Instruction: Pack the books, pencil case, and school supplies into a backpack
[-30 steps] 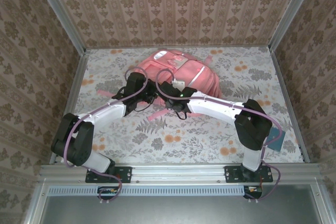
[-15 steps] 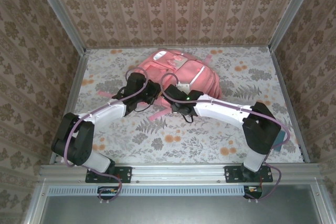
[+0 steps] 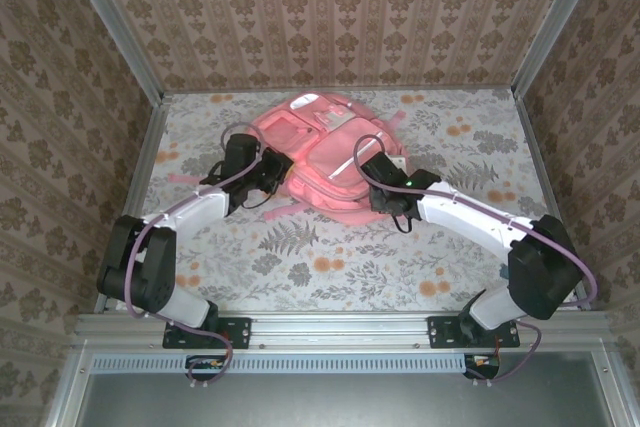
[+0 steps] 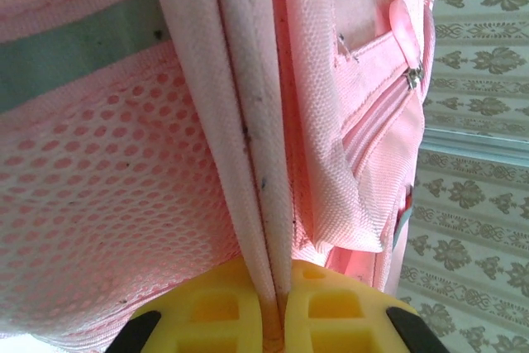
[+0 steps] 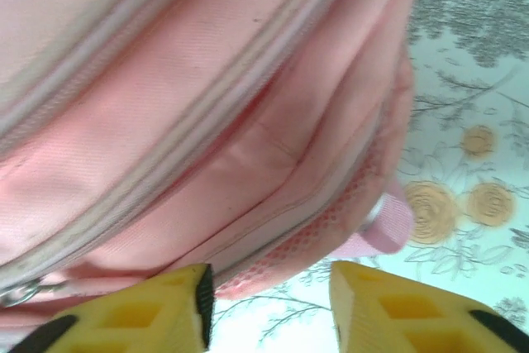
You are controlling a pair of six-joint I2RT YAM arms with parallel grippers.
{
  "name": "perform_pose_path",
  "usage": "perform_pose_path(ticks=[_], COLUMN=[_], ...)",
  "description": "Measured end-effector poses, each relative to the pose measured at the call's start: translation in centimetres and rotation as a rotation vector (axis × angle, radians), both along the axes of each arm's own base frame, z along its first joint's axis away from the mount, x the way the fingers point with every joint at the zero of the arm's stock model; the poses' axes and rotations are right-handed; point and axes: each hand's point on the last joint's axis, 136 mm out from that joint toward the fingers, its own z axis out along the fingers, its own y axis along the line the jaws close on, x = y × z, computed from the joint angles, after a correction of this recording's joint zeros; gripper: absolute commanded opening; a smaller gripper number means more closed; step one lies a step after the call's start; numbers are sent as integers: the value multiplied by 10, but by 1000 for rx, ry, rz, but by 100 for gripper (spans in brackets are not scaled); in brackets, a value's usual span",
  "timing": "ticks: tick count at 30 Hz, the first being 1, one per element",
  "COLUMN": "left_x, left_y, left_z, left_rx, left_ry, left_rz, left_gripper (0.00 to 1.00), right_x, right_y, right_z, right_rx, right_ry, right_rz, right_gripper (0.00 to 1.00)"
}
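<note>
Pink backpack (image 3: 330, 152) lies mid-table (image 3: 300, 267), toward the far edge. The left gripper (image 4: 277, 287) is clenched on its side seam, an anchoring hold. The right gripper (image 5: 269, 283) stands released at the bag's near-right edge, grasping nothing. Likely step: working the zip. Next, the right needs a precise pinch on a zip pull.

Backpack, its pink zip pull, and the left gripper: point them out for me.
backpack (image 3: 330, 152): top external view, on its pink front panel.
zip pull (image 4: 400, 22): left wrist view, on the pink tab.
left gripper (image 4: 277, 303): left wrist view, between the yellow fingertips pinching the backpack's seam.
</note>
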Motion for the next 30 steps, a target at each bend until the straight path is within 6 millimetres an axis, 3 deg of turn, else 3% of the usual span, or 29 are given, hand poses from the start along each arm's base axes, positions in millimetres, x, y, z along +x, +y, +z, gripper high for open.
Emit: perform_pose_path(ticks=[10, 12, 16, 20, 25, 30], left_x=[4, 8, 23, 27, 2, -37], left_y=[7, 11, 31, 49, 47, 19], left_z=[-10, -11, -8, -4, 4, 4], left_rx=[25, 42, 115, 175, 174, 145], left_ry=[21, 19, -2, -35, -67, -77], left_rz=[-25, -31, -24, -8, -40, -127], left_gripper=[5, 12, 37, 56, 62, 60], right_x=[-3, -1, 0, 2, 2, 3], right_y=[45, 54, 66, 77, 85, 84], right_z=[1, -4, -14, -8, 10, 28], right_rx=[80, 94, 126, 189, 290, 352], right_ry=[46, 56, 84, 67, 49, 14], right_rz=[281, 313, 348, 349, 326, 297], right_gripper=[55, 54, 54, 60, 70, 83])
